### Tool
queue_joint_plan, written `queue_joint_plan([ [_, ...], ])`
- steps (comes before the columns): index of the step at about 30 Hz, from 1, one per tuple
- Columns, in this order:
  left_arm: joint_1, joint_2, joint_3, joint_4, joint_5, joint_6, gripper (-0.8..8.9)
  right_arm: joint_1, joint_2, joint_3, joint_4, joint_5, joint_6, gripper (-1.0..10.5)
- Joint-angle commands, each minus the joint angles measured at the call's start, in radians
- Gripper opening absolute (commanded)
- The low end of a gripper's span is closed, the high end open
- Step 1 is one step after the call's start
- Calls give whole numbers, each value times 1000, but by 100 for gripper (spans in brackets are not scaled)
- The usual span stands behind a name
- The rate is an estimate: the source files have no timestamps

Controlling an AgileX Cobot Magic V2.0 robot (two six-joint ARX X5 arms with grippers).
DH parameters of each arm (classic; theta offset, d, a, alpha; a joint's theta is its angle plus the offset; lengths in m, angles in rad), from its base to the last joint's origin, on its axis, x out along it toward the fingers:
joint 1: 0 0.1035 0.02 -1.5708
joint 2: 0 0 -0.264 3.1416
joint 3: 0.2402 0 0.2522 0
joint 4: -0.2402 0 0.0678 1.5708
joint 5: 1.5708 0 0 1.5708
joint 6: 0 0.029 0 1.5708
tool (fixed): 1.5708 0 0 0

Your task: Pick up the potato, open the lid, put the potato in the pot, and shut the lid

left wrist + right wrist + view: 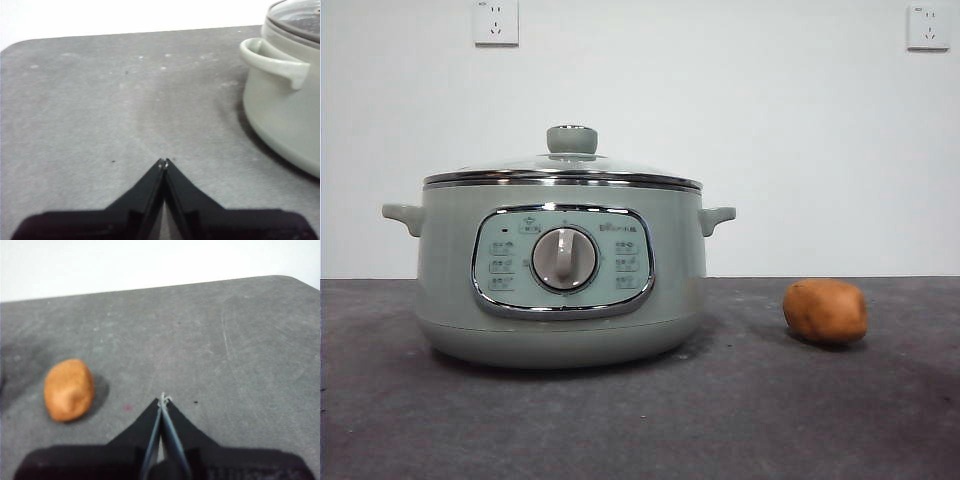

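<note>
A dark grey, matte table (640, 420) fills the lower part of the front view, its surface lightly speckled and scuffed. Behind it rises a plain white wall (770, 150) with two white power sockets, one at the upper left (496, 22) and one at the upper right corner (928, 27).

The pot (560, 270) stands left of centre in the front view, its chrome-framed control panel and central dial (564, 259) facing the camera. The lid (565, 170) sits closed on the pot, its pale green knob upright at the top. The potato (826, 311) lies on the table at the lower right of that frame, well apart from the pot.

In the left wrist view, the left gripper (164, 161) hangs over bare table with its jaws pressed together, holding nothing; the pot's side handle (272, 61) and a slice of the lid appear at the upper right of the frame. In the right wrist view, the right gripper (164, 398) likewise has its jaws together and empty, above the table, with the potato at the left of the frame, near but not touching. Neither arm shows in the front view.
</note>
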Motion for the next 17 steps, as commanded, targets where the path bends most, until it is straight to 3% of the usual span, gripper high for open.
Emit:
queue_joint_plan([
  [1,0,3,36,2,9,-14,-4,0,0,40,12,-3,77,-1],
  [12,0,153,249,-18,14,-69,-5,0,71,240,-33,-18,158,-8],
  [17,0,286,414,-132,38,-67,-4,0,212,407,-176,-19,157,-8],
])
